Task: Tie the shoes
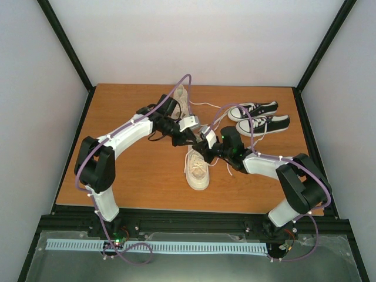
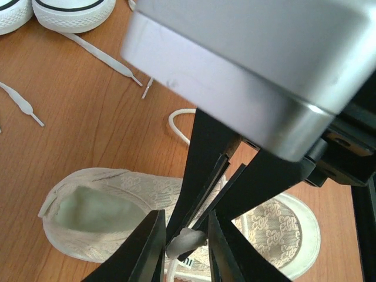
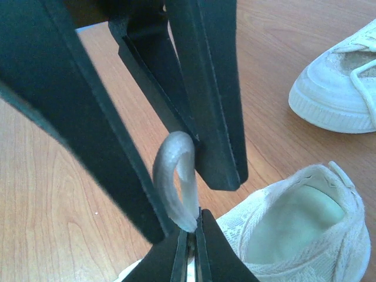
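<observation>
One cream shoe (image 1: 197, 168) lies mid-table, toe toward me; it also shows in the left wrist view (image 2: 111, 205) and the right wrist view (image 3: 294, 235). The second cream shoe (image 1: 183, 101) lies behind the left arm, its toe in the right wrist view (image 3: 335, 97). My right gripper (image 1: 198, 147) (image 3: 189, 235) is shut on a loop of white lace (image 3: 175, 176) (image 2: 187, 242) above the near shoe. My left gripper (image 1: 183, 140) (image 2: 185, 226) is open, its fingers (image 3: 205, 88) straddling the right gripper's tips and the lace loop.
Two small black sneakers (image 1: 254, 110) (image 1: 263, 124) with white soles stand at the back right; their toe caps (image 2: 70, 12) and loose lace ends (image 2: 100, 56) show in the left wrist view. Black frame posts and white walls border the wooden table (image 1: 129, 176).
</observation>
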Controlling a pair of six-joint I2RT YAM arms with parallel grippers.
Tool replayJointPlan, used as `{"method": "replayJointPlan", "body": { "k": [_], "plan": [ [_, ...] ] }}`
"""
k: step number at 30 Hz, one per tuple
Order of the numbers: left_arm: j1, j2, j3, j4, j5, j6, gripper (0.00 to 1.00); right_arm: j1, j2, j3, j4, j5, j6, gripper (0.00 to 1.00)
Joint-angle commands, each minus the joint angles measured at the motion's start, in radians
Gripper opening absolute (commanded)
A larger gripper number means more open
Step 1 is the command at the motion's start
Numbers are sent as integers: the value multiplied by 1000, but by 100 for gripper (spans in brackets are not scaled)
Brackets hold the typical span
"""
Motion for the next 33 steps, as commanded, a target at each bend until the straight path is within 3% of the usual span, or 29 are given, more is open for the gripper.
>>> {"method": "replayJointPlan", "body": {
  "k": [1,5,7,10,16,20,26,30,33],
  "plan": [
    [-8,5,3,-14,34,6,24,4,-25,3,15,6,-22,3],
    [-10,8,1,-4,35,-2,1,5,-26,7,9,1,-23,3],
    [-11,7,0,-3,38,-3,1,5,-34,11,-17,19,-26,7],
    [-11,-2,-15,7,22,-7,1,5,-72,40,-128,97,-8,25],
    [-13,-25,-46,41,3,-19,1,-3,-219,115,-603,542,198,37],
    [-16,-33,-50,47,-6,-26,1,-6,-227,142,-945,725,406,45],
    [-19,-56,-79,63,-6,-27,1,-6,-148,134,-1044,642,473,62],
    [-22,-65,-85,66,-13,-31,1,-4,-68,130,-1074,626,468,63],
    [-24,-70,-87,68,-15,-32,1,-4,-8,113,-1072,591,459,57]
  ]
}}
